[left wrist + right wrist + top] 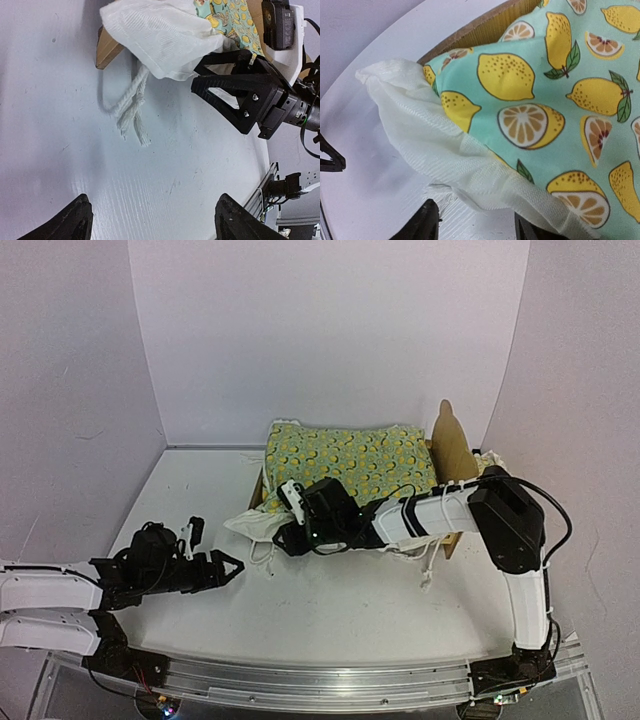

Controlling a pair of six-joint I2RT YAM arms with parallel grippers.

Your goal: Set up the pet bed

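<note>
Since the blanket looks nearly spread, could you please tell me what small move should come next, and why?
Probably the right tool should lift the white ruffle onto the bed: that corner of the blanket spills off the bed's foot onto the table, right at the tool's tips.

Plywood pet bed (450, 440); matt lemon-print cloth blanket (350, 455), coarse woven white ruffle (160, 35); smooth white table (350, 610)
</note>
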